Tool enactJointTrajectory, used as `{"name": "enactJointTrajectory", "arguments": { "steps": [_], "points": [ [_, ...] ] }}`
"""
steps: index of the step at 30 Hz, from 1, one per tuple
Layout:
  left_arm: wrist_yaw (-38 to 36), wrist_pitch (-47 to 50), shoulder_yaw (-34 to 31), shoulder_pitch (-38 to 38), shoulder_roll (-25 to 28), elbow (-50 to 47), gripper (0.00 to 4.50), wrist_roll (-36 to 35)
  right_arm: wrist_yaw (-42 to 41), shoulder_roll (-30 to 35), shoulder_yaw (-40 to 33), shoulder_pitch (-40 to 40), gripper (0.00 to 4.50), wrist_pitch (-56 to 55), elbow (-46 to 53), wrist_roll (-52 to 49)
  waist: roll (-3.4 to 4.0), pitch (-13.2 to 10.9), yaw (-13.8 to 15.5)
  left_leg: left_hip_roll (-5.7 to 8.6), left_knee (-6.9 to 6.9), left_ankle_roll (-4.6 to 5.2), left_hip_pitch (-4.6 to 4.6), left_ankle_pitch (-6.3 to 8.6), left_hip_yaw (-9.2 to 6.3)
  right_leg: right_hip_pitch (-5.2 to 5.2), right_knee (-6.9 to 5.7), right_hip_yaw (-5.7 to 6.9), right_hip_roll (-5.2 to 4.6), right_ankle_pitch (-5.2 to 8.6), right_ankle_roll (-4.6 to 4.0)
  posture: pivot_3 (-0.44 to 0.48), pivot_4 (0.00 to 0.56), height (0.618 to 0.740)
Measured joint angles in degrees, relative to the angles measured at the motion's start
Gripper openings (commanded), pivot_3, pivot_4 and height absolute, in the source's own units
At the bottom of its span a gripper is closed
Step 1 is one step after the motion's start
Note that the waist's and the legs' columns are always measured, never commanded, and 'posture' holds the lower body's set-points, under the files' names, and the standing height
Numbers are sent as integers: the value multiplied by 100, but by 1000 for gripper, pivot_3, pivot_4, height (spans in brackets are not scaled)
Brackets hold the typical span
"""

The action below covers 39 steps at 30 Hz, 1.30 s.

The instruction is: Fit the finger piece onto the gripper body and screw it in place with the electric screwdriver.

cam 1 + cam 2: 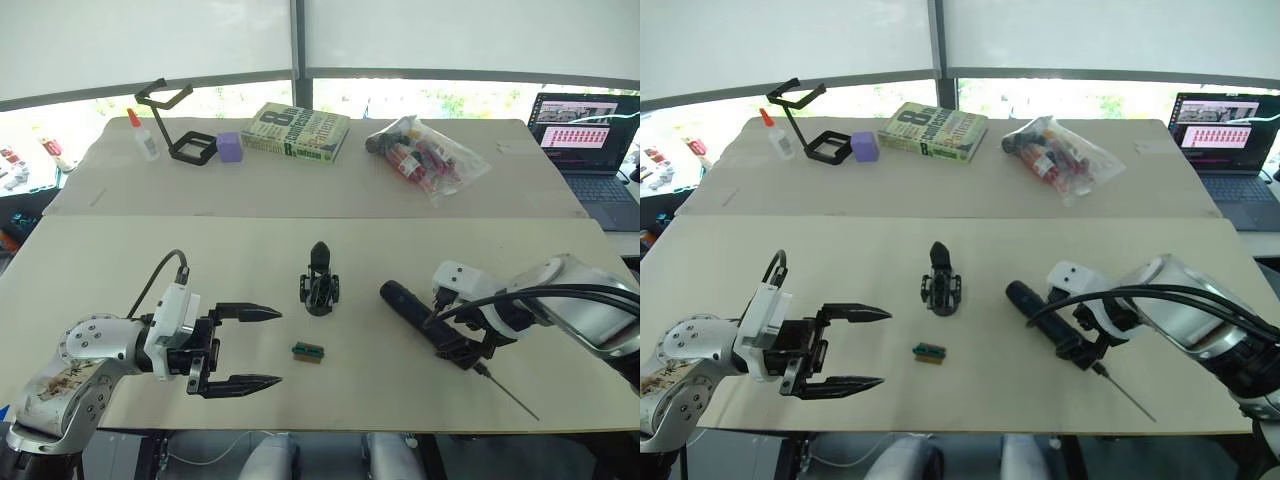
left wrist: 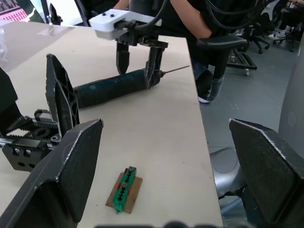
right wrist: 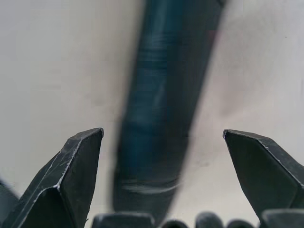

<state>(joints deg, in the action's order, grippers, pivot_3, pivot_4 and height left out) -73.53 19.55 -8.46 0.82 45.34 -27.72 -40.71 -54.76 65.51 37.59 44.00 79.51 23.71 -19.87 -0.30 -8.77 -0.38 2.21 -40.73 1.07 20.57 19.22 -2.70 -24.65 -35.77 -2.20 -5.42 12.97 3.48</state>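
Electric screwdriver (image 1: pixel 420 312) between spread right tool (image 1: pixel 468 352) fingers

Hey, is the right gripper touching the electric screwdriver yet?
Cannot tell. In the right wrist view the right gripper is open with the electric screwdriver between its fingers, gaps showing at the tips; the left wrist view hides any contact.

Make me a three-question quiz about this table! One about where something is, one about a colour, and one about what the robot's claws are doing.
1. Where is the gripper body?
A. between the two grippers
B. on the book
C. beside the laptop

2. What colour is the small block by the book?
A. red
B. purple
C. yellow

3. How is the right gripper?
A. shut tight on nothing
B. open, straddling the electric screwdriver
C. holding a bottle

Answers: 1 A, it stands mid-table between them. 2 B, it looks purple. 3 B, its fingers stand either side of the barrel.
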Motion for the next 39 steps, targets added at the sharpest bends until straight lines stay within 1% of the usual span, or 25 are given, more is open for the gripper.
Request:
{"name": "enactJointTrajectory", "arguments": {
  "steps": [1,3,5,12,15,20,25,28,30,31,32,33,35,36,38,39],
  "points": [
    [19,0,11,-2,-2,-37,4500,2,-46,98,262,89,4485,-81,4,143,0,0,4,1,-1,-10,11,-6,-1,-9,0,2,-1,0,0,0,150,740],
    [45,1,22,-1,-4,-67,4500,3,-115,148,422,184,4485,-165,-32,290,-2,1,0,1,-9,-13,39,-7,2,-38,-6,0,-1,-2,2,0,150,740],
    [79,1,54,0,-19,-79,4500,4,-166,133,461,246,4485,-168,-75,309,-3,2,-16,0,-11,-16,54,-10,2,-54,-12,0,0,-3,1,0,150,740],
    [157,1,114,1,-61,-151,4500,5,-244,132,516,271,4485,-34,-45,381,-3,1,-12,-1,-11,-15,54,-9,0,-53,-14,1,1,-3,1,0,150,740],
    [163,0,156,-5,-64,-153,4500,6,-237,139,515,251,3669,-10,-15,400,-3,2,-13,-1,-11,-15,54,-9,0,-53,-14,2,2,-3,1,0,150,740],
    [161,0,164,-29,-64,-152,4500,6,-230,200,476,172,1970,-9,19,424,-3,2,-15,-1,-11,-15,54,-9,0,-52,-14,2,3,-3,1,0,150,740],
    [150,0,164,-82,-60,-146,4500,6,-143,132,56,-75,1916,60,-10,329,-4,2,-25,-1,-11,-15,54,-9,1,-52,-15,1,3,-3,1,0,150,740],
    [125,2,149,-104,-31,-125,4500,2,-143,194,-611,-520,1916,48,-34,93,-3,2,-3,0,-10,-14,59,-9,-1,-57,-16,1,3,-3,1,0,150,740],
    [82,3,118,-116,-3,-72,4500,-3,-154,152,-1478,-956,1916,108,-88,-224,-3,2,4,-1,-10,-14,60,-9,3,-60,-17,-1,3,-3,1,0,150,740],
    [75,4,75,-126,12,-35,4500,-9,-233,-141,-2339,-1187,1916,251,-190,-558,-5,1,3,-2,-11,-13,62,-9,2,-58,-18,-1,6,-4,1,0,150,740],
    [73,7,73,-154,11,-4,4500,-10,-292,-357,-2898,-1251,1916,316,-205,-799,-6,0,-18,-3,-12,-11,60,-8,10,-61,-20,-10,8,-4,1,0,150,740],
    [48,4,62,-201,18,10,4500,-14,-396,-656,-3706,-1407,1916,344,-169,-1122,-6,0,-30,-4,-10,-1,59,-3,5,-58,-24,-8,11,-4,1,0,150,740],
    [-11,-3,39,-219,55,82,4500,-12,-513,-994,-4829,-1630,1916,239,16,-1553,-5,1,-20,-5,-8,24,56,11,0,-58,-29,-6,14,-4,1,0,150,740],
    [-61,-12,25,-222,96,157,4500,-8,-552,-1229,-5546,-1816,1916,116,197,-1798,-5,1,-6,-7,-8,24,56,11,-4,-58,-30,-2,17,-4,1,0,150,740],
    [-137,-32,-21,-215,152,249,4500,3,-678,-1412,-6329,-2012,1916,-25,384,-2159,-5,1,32,-2,-9,24,59,11,-7,-58,-32,0,14,-4,1,0,150,740],
    [-212,-73,-73,-216,197,334,4500,10,-791,-1564,-6883,-2203,1916,-148,608,-2574,-5,1,58,-4,-10,24,57,11,-6,-56,-30,2,15,-4,1,0,150,740]
  ]
}}
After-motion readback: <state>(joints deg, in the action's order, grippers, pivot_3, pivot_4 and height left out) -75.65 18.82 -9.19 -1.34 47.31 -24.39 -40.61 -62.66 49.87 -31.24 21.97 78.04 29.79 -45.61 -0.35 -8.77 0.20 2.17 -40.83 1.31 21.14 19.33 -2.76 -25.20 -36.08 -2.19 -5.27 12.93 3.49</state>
